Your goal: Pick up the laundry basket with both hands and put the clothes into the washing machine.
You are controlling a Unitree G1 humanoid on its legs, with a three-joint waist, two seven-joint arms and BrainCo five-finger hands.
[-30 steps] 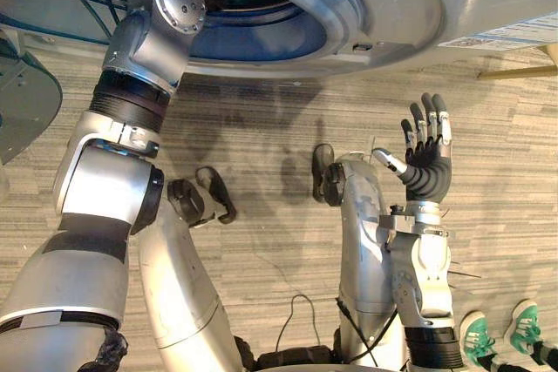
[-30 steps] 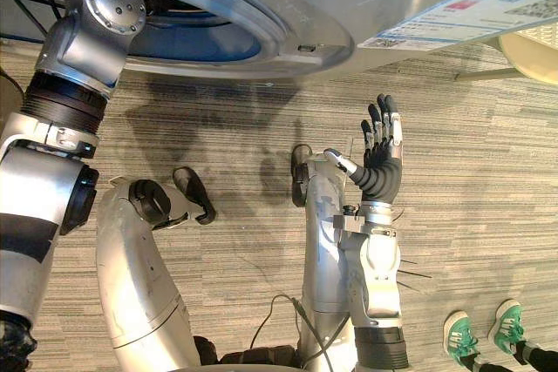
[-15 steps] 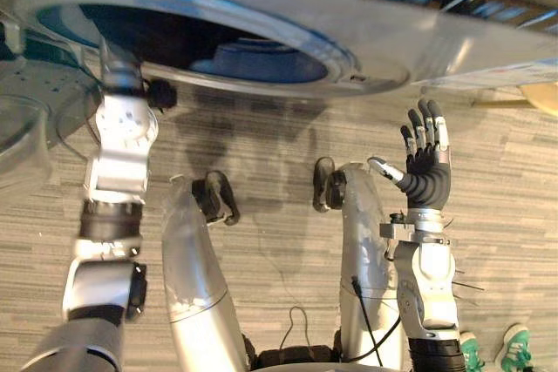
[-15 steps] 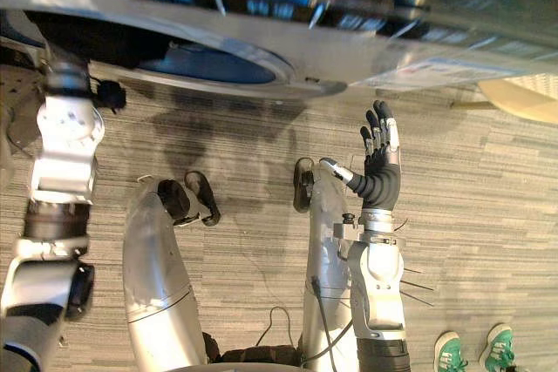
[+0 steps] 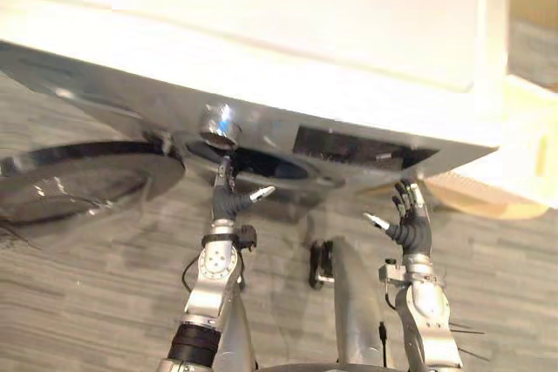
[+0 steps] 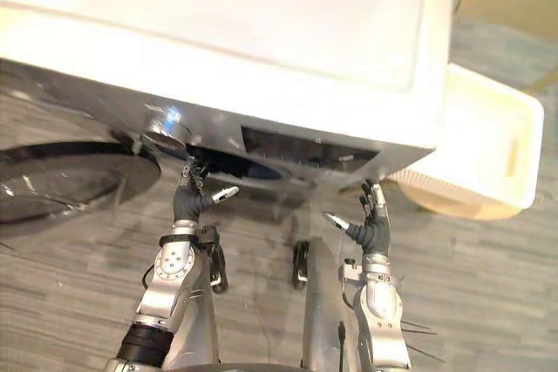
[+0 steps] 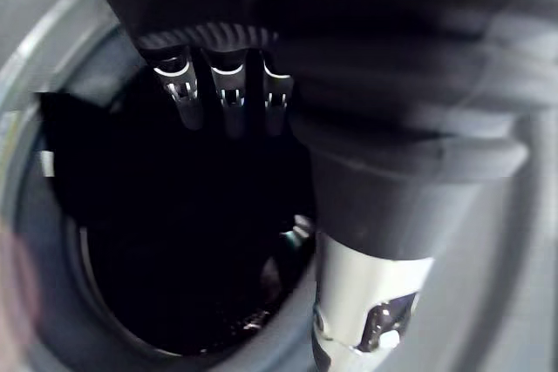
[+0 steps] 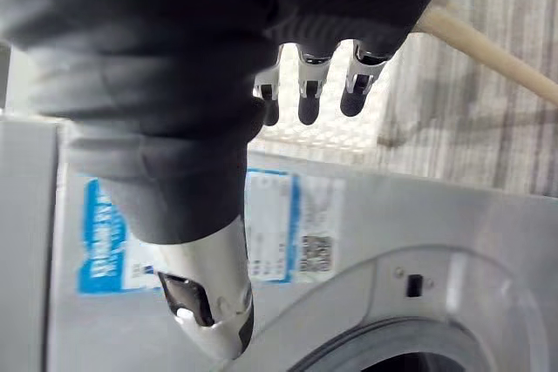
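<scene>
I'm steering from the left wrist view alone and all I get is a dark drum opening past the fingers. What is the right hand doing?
Observer: The right hand is raised in front of the washing machine, fingers straight, holding nothing.
Operator: Where is the laundry basket?
Observer: The laundry basket, a white one, sits beside the machine on the robot's right, touched by neither hand.
Operator: Is the door out of the way?
Observer: Yes. The door is swung open to the robot's left, apart from the left hand at the opening.
</scene>
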